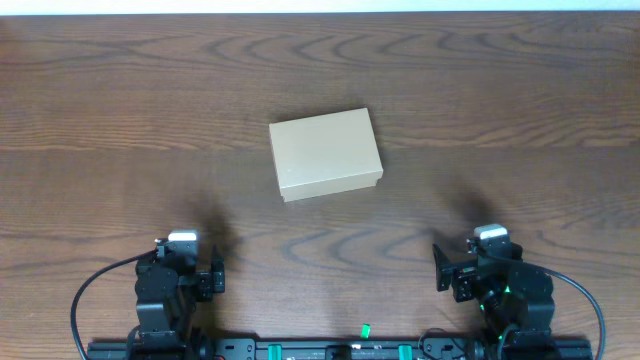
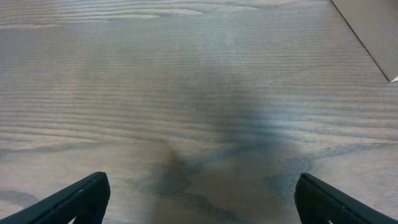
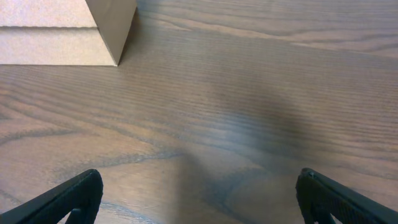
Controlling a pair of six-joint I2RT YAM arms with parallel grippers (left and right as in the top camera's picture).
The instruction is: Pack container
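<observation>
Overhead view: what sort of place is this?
Probably a tabletop robot test bench: a wood-grain table, a left arm and right arm mounted along its near edge, and one closed cardboard box.

Dark wood-grain table, soft shadows, even light.

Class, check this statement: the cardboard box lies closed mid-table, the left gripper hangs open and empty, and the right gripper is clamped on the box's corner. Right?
Not quite. The right gripper is open and empty too, well short of the cardboard box; the right wrist view shows it. The rest holds.
</observation>
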